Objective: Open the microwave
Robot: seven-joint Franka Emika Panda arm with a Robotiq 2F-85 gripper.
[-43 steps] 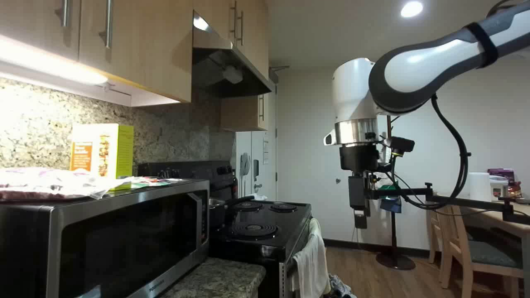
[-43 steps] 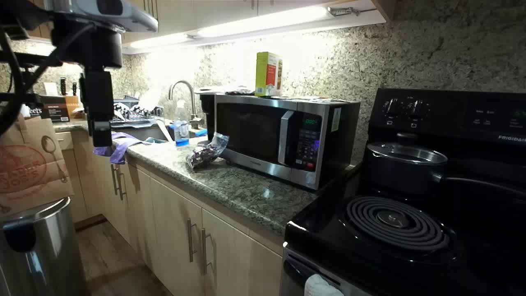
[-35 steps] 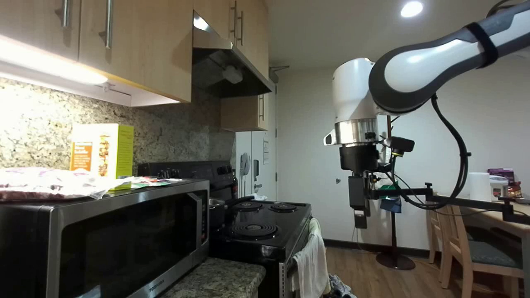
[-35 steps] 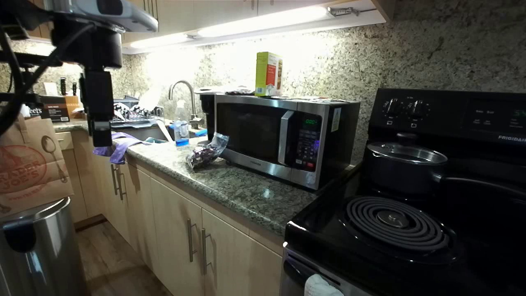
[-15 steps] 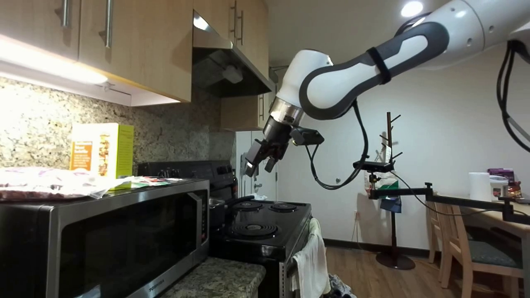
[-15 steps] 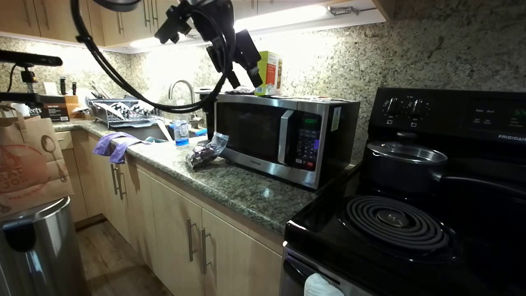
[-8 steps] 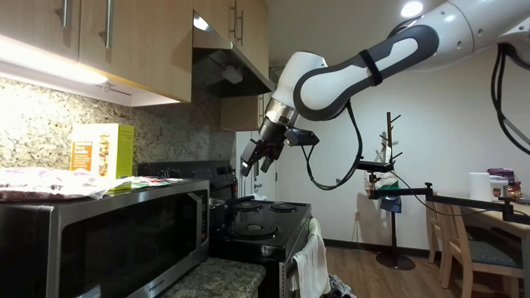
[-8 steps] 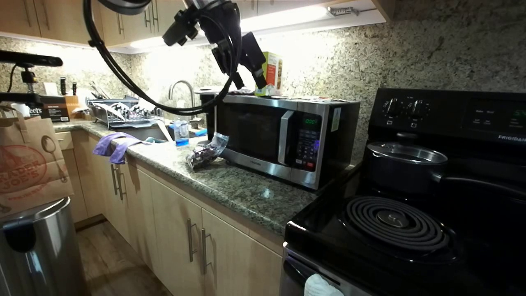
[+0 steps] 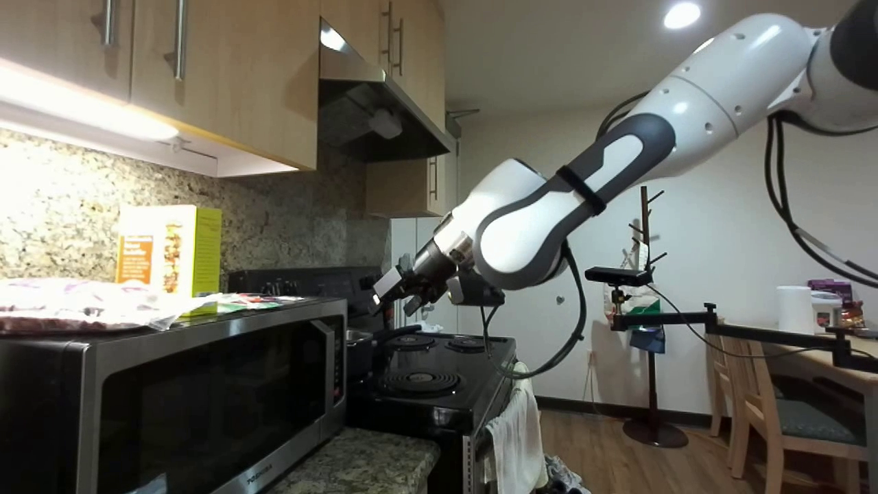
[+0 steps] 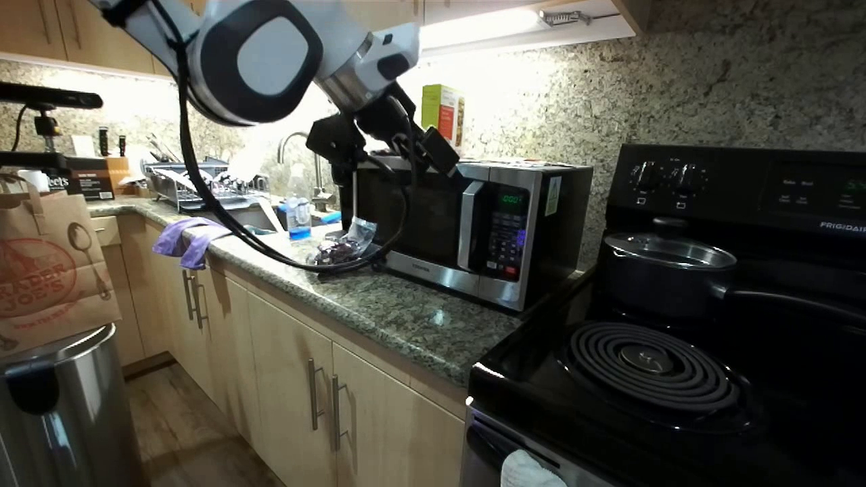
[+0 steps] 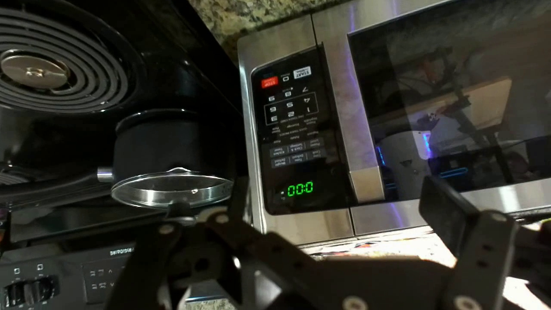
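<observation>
The microwave is a boxy stainless-steel appliance with a dark glass door, seen in both exterior views (image 9: 212, 405) (image 10: 413, 216) and the wrist view (image 11: 452, 94). Its door is shut. The upright silver handle (image 10: 468, 226) runs beside the keypad and also shows in the wrist view (image 11: 357, 112). My gripper (image 9: 394, 304) is open and empty, tilted down toward the microwave front. In an exterior view the gripper (image 10: 433, 167) appears near the top of the door, by the handle's upper end. In the wrist view the gripper's fingers (image 11: 335, 189) are wide apart, with handle and display between them.
A lidded pot (image 10: 666, 277) stands on the black stove (image 10: 514, 399) beside the microwave. A green and orange box (image 9: 171, 254) and packages (image 9: 89, 302) lie on the microwave. A plastic bag (image 10: 342, 250) sits on the counter (image 10: 399, 311). A range hood (image 9: 384, 116) hangs above.
The arm has swung from hanging straight down, away from the counter, toward the microwave. In the last half second the gripper has lowered and tilted flatter toward the door. The microwave has not moved.
</observation>
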